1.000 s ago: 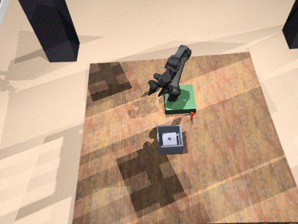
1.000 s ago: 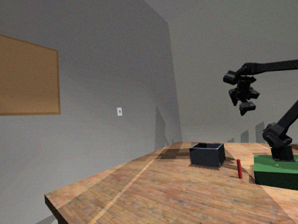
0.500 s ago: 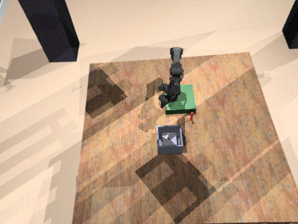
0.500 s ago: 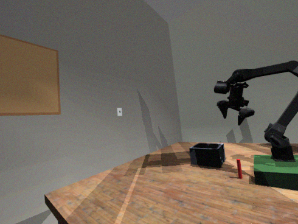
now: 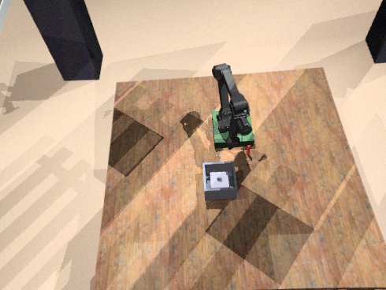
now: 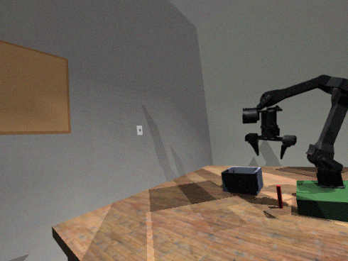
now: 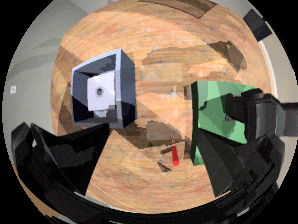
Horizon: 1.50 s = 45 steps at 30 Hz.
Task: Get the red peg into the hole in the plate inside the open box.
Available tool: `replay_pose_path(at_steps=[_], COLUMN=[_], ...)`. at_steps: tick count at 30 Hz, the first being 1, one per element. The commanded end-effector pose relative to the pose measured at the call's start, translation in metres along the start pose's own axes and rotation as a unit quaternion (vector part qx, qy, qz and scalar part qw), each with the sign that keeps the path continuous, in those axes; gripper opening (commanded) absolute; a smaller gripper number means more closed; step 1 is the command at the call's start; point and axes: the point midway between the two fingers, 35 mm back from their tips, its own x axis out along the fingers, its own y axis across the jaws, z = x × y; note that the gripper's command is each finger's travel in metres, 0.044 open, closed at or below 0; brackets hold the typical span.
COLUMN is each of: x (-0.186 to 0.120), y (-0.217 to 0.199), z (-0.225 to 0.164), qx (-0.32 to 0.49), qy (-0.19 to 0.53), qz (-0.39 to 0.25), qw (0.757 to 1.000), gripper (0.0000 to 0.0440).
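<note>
one red peg (image 5: 248, 150) (image 6: 279, 196) (image 7: 175, 155) stands on the worktop (image 5: 157, 236) (image 6: 160, 227) (image 7: 155, 75), between the green base block (image 5: 247, 136) (image 6: 321, 207) (image 7: 202, 92) and the open box (image 5: 220, 195) (image 6: 241, 182) (image 7: 128, 90), with nothing i can see blocking it from above. my hand (image 6: 270, 157) (image 7: 153, 130) hangs above with its fingers spread, gripping nothing. the top and wrist views show me the holed plate (image 5: 216, 184) (image 7: 95, 103) inside the box, while the exterior view shows only the box walls.

The arm (image 5: 232, 92) (image 6: 295, 95), tilted out to one side over the green base a second ago, now reaches back over it and toward the box (image 5: 220, 194) (image 6: 241, 181) (image 7: 128, 90). The gripper (image 6: 270, 156) has turned: its fingers, one partly in front of the other a second ago and slanted half a second ago, now point down, spread apart and level in the exterior view. The plate (image 5: 214, 177) (image 7: 95, 103), crossed by shadow half a second ago, is now brightly lit. Shadows on the table (image 5: 157, 244) (image 6: 124, 230) have shifted.
</note>
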Motion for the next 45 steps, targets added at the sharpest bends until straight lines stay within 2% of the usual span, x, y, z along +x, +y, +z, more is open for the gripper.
replay_pose_path(at_steps=[1, 16, 31, 35, 45], x=[0.011, 0.058, 0.113, 0.121, 0.121], y=[-0.008, -0.029, -0.043, -0.049, -0.055], z=[-0.020, -0.083, -0.116, -0.117, -0.120], qx=[-0.053, -0.215, -0.256, -0.257, -0.275], qy=[0.013, 0.052, 0.085, 0.090, 0.117], qz=[-0.021, -0.036, -0.012, -0.023, -0.053], qw=[0.998, 0.975, 0.963, 0.962, 0.953], gripper=[0.0440, 0.0440, 0.0432, 0.0358, 0.0098])
